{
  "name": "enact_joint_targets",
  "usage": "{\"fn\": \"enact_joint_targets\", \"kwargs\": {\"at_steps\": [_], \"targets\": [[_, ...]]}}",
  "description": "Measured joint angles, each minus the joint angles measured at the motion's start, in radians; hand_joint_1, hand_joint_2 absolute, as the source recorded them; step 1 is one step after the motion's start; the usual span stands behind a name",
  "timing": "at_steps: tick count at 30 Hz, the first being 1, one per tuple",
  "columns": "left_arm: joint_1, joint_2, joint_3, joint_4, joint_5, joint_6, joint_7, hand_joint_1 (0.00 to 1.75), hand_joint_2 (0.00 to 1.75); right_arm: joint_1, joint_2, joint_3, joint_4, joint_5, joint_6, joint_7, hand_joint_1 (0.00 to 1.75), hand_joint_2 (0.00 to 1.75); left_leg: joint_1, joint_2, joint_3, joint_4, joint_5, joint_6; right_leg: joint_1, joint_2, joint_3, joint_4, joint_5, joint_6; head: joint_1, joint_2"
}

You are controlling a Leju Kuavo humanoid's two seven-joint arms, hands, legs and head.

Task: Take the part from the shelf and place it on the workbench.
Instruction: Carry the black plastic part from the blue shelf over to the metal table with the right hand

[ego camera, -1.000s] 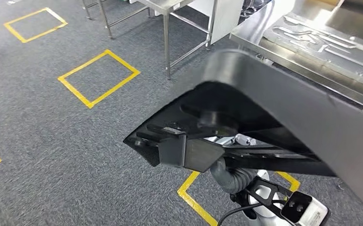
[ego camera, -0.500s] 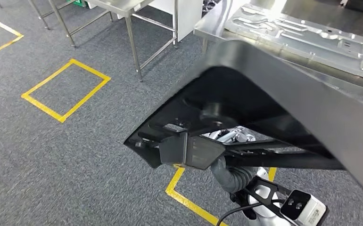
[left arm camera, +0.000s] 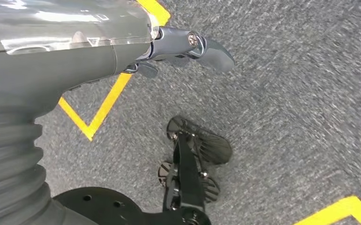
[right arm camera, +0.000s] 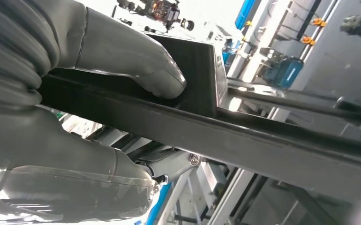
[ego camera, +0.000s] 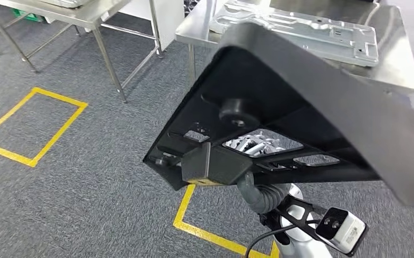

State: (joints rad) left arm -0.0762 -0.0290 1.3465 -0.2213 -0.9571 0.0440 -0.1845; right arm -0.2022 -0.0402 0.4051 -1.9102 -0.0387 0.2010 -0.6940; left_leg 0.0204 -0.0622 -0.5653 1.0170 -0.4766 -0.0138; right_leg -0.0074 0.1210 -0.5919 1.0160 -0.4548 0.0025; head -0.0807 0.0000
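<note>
Head view: right robot hand (right arm camera: 99,93) grips the black part (ego camera: 301,113); bench (ego camera: 398,64) lies at twelve o'clock; left robot hand (left arm camera: 178,44) empty, fingers apart.

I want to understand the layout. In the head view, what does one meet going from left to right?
Yellow floor square → steel table leg → black part carried in front, with the workbench behind it at the right.

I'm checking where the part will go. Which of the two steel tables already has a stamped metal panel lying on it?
The steel table directly behind the held black part; a silver stamped panel lies on its top. The other steel table stands farther left.
</note>
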Motion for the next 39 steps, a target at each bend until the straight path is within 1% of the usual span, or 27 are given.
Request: {"fn": "enact_joint_targets", "kwargs": {"at_steps": [1,3,5,7,8,9,10,12,14,15,17,19,21,22,23,24,25,26,28,30,32,33,34,36,37,38,39], "targets": [[-0.001,0.000,0.001,0.000,0.000,0.000,-0.001,0.00,1.75,-0.001,0.000,0.000,0.001,0.000,0.000,0.000,1.75,1.75,0.000,0.009,0.000,-0.001,0.002,0.006,-0.001,0.006,-0.003,-0.001,0.002,0.007,0.000,0.000],[-0.004,-0.002,0.002,0.000,0.002,0.000,-0.004,0.00,1.75,-0.004,-0.001,0.001,0.002,-0.002,0.000,0.000,1.75,1.75,0.002,0.029,0.002,-0.007,0.007,0.020,0.000,-0.028,-0.015,0.021,-0.014,0.018,0.000,0.000],[-0.003,-0.002,0.003,0.000,0.004,-0.001,-0.007,0.00,1.75,-0.011,-0.002,0.001,0.006,-0.004,0.000,0.000,1.75,1.75,0.000,0.052,0.004,-0.011,0.009,0.030,0.001,-0.086,-0.057,0.113,-0.066,0.025,0.000,0.000],[0.002,-0.002,0.003,0.000,0.005,-0.001,-0.008,0.00,1.75,-0.013,-0.002,0.002,0.012,-0.007,0.000,0.000,1.75,1.75,-0.004,0.078,0.003,-0.011,0.008,0.033,-0.001,-0.109,-0.120,0.239,-0.118,0.028,0.000,0.000],[0.002,-0.002,0.003,0.000,0.006,-0.001,-0.009,0.00,1.75,-0.013,-0.003,0.002,0.014,-0.008,0.000,0.000,1.75,1.75,-0.005,0.091,0.003,-0.010,0.007,0.034,-0.002,-0.113,-0.138,0.273,-0.122,0.028,0.000,0.000],[0.002,-0.002,0.004,0.000,0.007,-0.001,-0.010,0.00,1.75,-0.012,-0.004,0.002,0.016,-0.010,-0.001,0.000,1.75,1.75,-0.006,0.104,0.004,-0.010,0.005,0.034,-0.003,-0.116,-0.136,0.267,-0.108,0.027,0.000,0.000],[0.001,-0.003,0.004,0.000,0.007,-0.001,-0.010,0.00,1.75,-0.012,-0.006,0.002,0.018,-0.011,-0.001,-0.001,1.75,1.75,-0.007,0.116,0.005,-0.009,0.004,0.033,-0.003,-0.122,-0.112,0.222,-0.078,0.025,0.000,0.000],[0.000,-0.004,0.004,0.000,0.007,-0.001,-0.012,0.00,1.75,-0.013,-0.008,0.002,0.018,-0.014,-0.002,-0.001,1.75,1.75,-0.010,0.136,0.011,-0.010,-0.001,0.029,0.004,-0.157,-0.038,0.082,-0.019,0.015,0.000,0.000],[0.000,-0.006,0.004,0.000,0.008,-0.002,-0.014,0.00,1.75,-0.014,-0.009,0.002,0.018,-0.017,-0.002,-0.002,1.75,1.75,-0.015,0.154,0.016,-0.010,-0.005,0.020,0.014,-0.181,-0.001,0.006,0.000,0.003,0.000,0.000],[-0.001,-0.006,0.004,0.000,0.008,-0.001,-0.014,0.00,1.75,-0.014,-0.009,0.002,0.019,-0.018,-0.003,-0.003,1.75,1.75,-0.016,0.164,0.018,-0.011,-0.006,0.015,0.017,-0.178,-0.002,0.001,-0.002,-0.001,0.000,0.000],[-0.003,-0.006,0.004,0.000,0.008,0.000,-0.014,0.00,1.75,-0.013,-0.010,0.002,0.020,-0.021,-0.003,-0.003,1.75,1.75,-0.017,0.178,0.024,-0.011,-0.012,0.004,0.012,-0.155,-0.002,-0.006,0.004,-0.010,0.000,0.000],[-0.006,-0.006,0.004,0.000,0.008,0.000,-0.015,0.00,1.75,-0.015,-0.011,0.003,0.020,-0.024,-0.004,-0.003,1.75,1.75,-0.014,0.142,0.011,0.029,-0.043,-0.006,0.005,-0.134,0.002,-0.013,0.010,-0.019,0.000,0.000],[-0.005,-0.007,0.004,0.000,0.008,0.000,-0.016,0.00,1.75,-0.015,-0.012,0.005,0.023,-0.025,-0.004,-0.003,1.75,1.75,-0.010,0.089,-0.044,0.151,-0.109,-0.012,0.004,-0.113,0.002,-0.015,0.013,-0.026,0.000,0.000],[-0.002,-0.007,0.004,0.000,0.009,0.000,-0.017,0.00,1.75,-0.014,-0.012,0.006,0.025,-0.025,-0.004,-0.003,1.75,1.75,-0.009,0.077,-0.078,0.220,-0.136,-0.014,0.004,-0.100,0.000,-0.014,0.014,-0.027,0.000,0.000],[0.001,-0.007,0.004,0.000,0.009,0.000,-0.017,0.00,1.75,-0.013,-0.013,0.006,0.026,-0.025,-0.004,-0.003,1.75,1.75,-0.009,0.073,-0.103,0.267,-0.147,-0.014,0.005,-0.086,-0.001,-0.013,0.014,-0.028,0.000,0.000],[0.003,-0.007,0.004,0.000,0.009,0.000,-0.018,0.00,1.75,-0.012,-0.013,0.006,0.027,-0.025,-0.004,-0.003,1.75,1.75,-0.009,0.071,-0.110,0.277,-0.137,-0.014,0.006,-0.072,-0.002,-0.012,0.014,-0.028,0.000,0.000],[0.003,-0.007,0.004,0.000,0.008,0.000,-0.019,0.00,1.75,-0.011,-0.014,0.006,0.028,-0.024,-0.004,-0.003,1.75,1.75,-0.009,0.069,-0.097,0.243,-0.107,-0.012,0.006,-0.058,-0.002,-0.009,0.014,-0.027,0.000,0.000],[0.003,-0.007,0.004,0.000,0.008,0.000,-0.019,0.00,1.75,-0.010,-0.014,0.006,0.028,-0.024,-0.004,-0.003,1.75,1.75,-0.009,0.057,-0.067,0.175,-0.066,-0.009,0.005,-0.045,-0.001,-0.007,0.014,-0.026,0.000,0.000],[0.002,-0.006,0.004,0.000,0.006,0.000,-0.020,0.00,1.75,-0.010,-0.014,0.007,0.028,-0.023,-0.004,-0.003,1.75,1.75,-0.007,0.014,-0.011,0.047,-0.014,0.001,0.005,-0.021,-0.006,0.000,0.012,-0.019,0.000,0.000],[0.001,-0.006,0.004,0.000,0.004,0.000,-0.021,0.00,1.75,-0.008,-0.014,0.007,0.028,-0.020,-0.005,-0.003,1.75,1.75,-0.009,-0.006,0.008,0.003,-0.009,0.011,0.003,-0.001,-0.013,0.003,0.015,-0.006,0.000,0.000],[0.000,-0.008,0.004,0.000,0.002,0.000,-0.021,0.00,1.75,-0.004,-0.014,0.007,0.027,-0.018,-0.006,-0.003,1.75,1.75,-0.008,0.016,0.011,-0.004,-0.002,0.022,0.001,0.015,-0.018,0.001,0.019,0.006,0.000,0.000],[-0.002,-0.008,0.004,0.000,0.000,-0.001,-0.021,0.00,1.75,-0.003,-0.015,0.007,0.025,-0.017,-0.006,-0.003,1.75,1.75,-0.006,0.027,0.013,-0.010,0.002,0.030,0.003,0.003,-0.022,0.009,0.012,0.012,0.000,0.000],[-0.003,-0.009,0.004,-0.001,-0.002,-0.002,-0.021,0.00,1.75,-0.003,-0.015,0.007,0.023,-0.016,-0.006,-0.003,1.75,1.75,-0.003,0.040,0.015,-0.016,0.005,0.036,0.005,-0.021,-0.035,0.034,-0.005,0.016,0.000,0.000],[-0.001,-0.009,0.004,-0.001,-0.003,-0.003,-0.021,0.00,1.75,-0.002,-0.016,0.007,0.020,-0.016,-0.006,-0.003,1.75,1.75,-0.002,0.064,0.017,-0.021,0.008,0.043,0.005,-0.085,-0.088,0.143,-0.065,0.026,0.001,0.000],[0.001,-0.009,0.004,-0.001,-0.003,-0.004,-0.020,0.00,1.75,-0.001,-0.016,0.007,0.020,-0.015,-0.006,-0.003,1.75,1.75,-0.003,0.078,0.016,-0.021,0.007,0.044,0.002,-0.103,-0.123,0.213,-0.095,0.030,0.001,0.000],[0.002,-0.009,0.004,-0.001,-0.004,-0.005,-0.020,0.00,1.75,0.001,-0.016,0.007,0.020,-0.015,-0.006,-0.003,1.75,1.75,-0.004,0.092,0.016,-0.021,0.006,0.045,-0.001,-0.111,-0.148,0.265,-0.111,0.033,0.001,0.000],[0.002,-0.008,0.004,-0.001,-0.004,-0.005,-0.019,0.00,1.75,0.003,-0.016,0.007,0.020,-0.015,-0.006,-0.003,1.75,1.75,-0.005,0.106,0.016,-0.021,0.005,0.044,-0.003,-0.115,-0.157,0.283,-0.108,0.035,0.001,0.000]]}}
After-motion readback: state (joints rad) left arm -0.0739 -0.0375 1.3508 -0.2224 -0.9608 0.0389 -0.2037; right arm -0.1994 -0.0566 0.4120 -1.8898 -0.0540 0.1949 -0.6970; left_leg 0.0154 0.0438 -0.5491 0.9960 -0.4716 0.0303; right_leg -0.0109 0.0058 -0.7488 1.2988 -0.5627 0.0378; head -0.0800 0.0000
